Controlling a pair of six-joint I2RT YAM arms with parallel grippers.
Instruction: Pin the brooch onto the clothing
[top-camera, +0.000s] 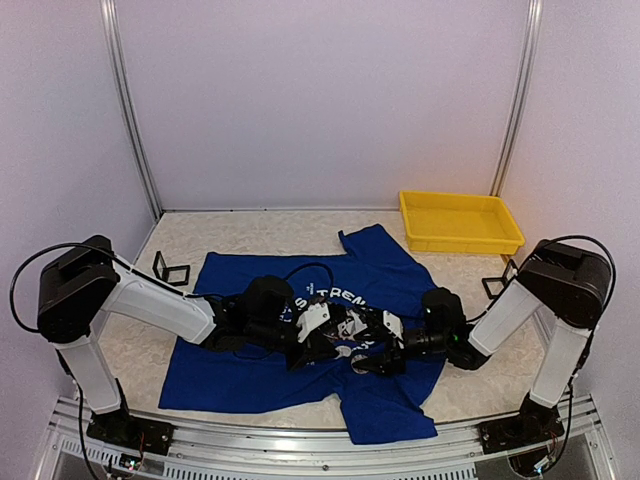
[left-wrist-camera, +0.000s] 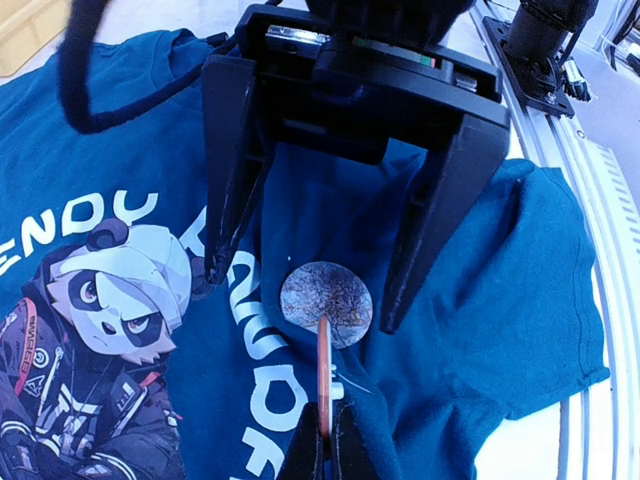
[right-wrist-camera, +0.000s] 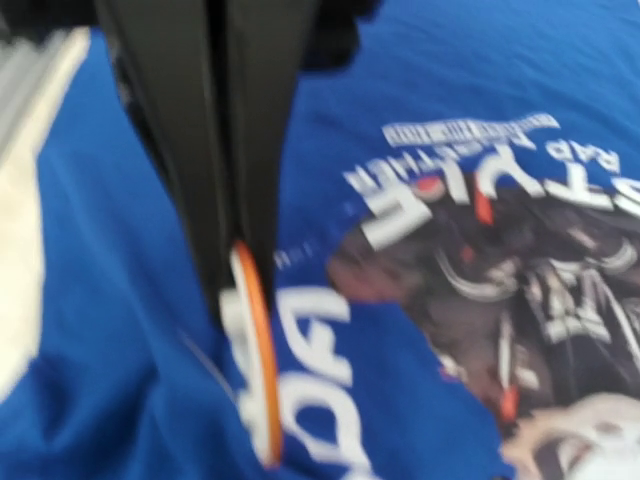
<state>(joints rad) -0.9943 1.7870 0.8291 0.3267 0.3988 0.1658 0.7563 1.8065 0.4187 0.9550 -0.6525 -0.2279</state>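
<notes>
Brooch (left-wrist-camera: 323, 360) is upright and edge-on, pinched tight in the closed left fingers (left-wrist-camera: 305, 452). It sits over the chest of the blue T-shirt (top-camera: 230, 370), by the white lettering next to the panda print (left-wrist-camera: 110, 300). Shirt lies spread on the tabletop (top-camera: 250, 232) btw the two arms. Right fingers (left-wrist-camera: 440, 200) stand open opposite, gripping nothing, tips down near the cloth either side of a round mottled disc (left-wrist-camera: 326, 300) — can't tell what that disc is. A thin wire (left-wrist-camera: 352, 384), prob. the open pin, sticks out beside the brooch.

Step in hand, as I read it: get the pin through the fabric. To do it well, left should hold firm w/o rolling the brooch, pin point low & nearly flat to the cloth. Right should pinch up a small ridge of fabric just ahead of the point — top layer only. Then left slides the pin in & out again. Go slow: cloth prob. bunches easily, and the point could skid or catch the back layer.
</notes>
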